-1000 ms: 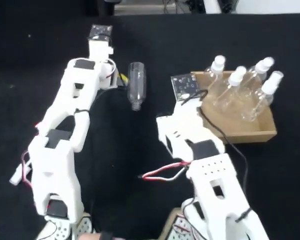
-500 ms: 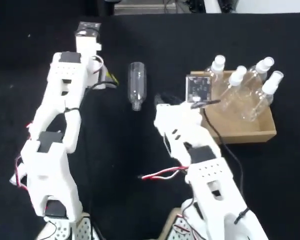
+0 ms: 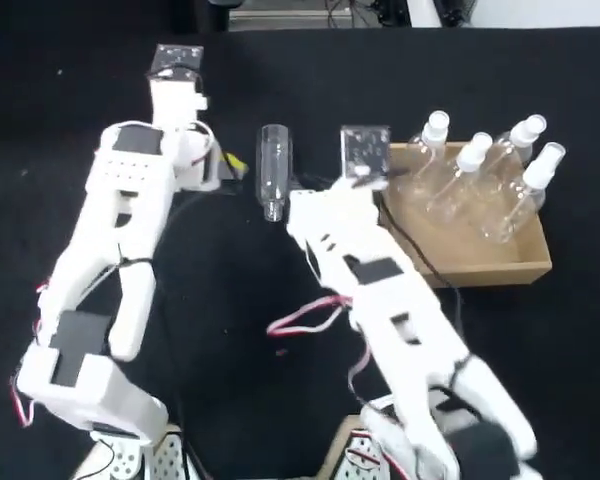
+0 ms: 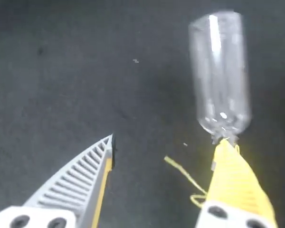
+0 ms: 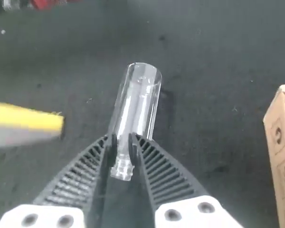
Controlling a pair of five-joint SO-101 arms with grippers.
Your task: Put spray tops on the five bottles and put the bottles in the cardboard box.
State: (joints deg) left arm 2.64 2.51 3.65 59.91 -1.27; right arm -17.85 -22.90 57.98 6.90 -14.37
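Note:
A clear bottle (image 3: pixel 273 165) without a top lies on the black table, its neck (image 5: pixel 122 168) pointing toward the front. My right gripper (image 5: pixel 122 139) is shut and empty, above the table by that neck; in the high view it (image 3: pixel 283 203) sits at the bottle's near end. My left gripper (image 4: pixel 166 142) is open just left of the bottle (image 4: pixel 221 71), its yellow fingertip (image 4: pixel 224 147) close to one end of it. That yellow finger (image 5: pixel 26 123) also shows in the right wrist view. Several bottles with white spray tops (image 3: pixel 480 170) stand in the cardboard box (image 3: pixel 480 262).
The cardboard box stands right of the right arm, its edge (image 5: pixel 280 142) close beside the gripper. Red and white cables (image 3: pixel 310 315) hang from the right arm over the table's middle. Black tabletop stretches in front of and behind the bottle.
My right arm has swung left from beside the box to the lying bottle and does not hold it yet. The left arm drew back to the left and rose a little.

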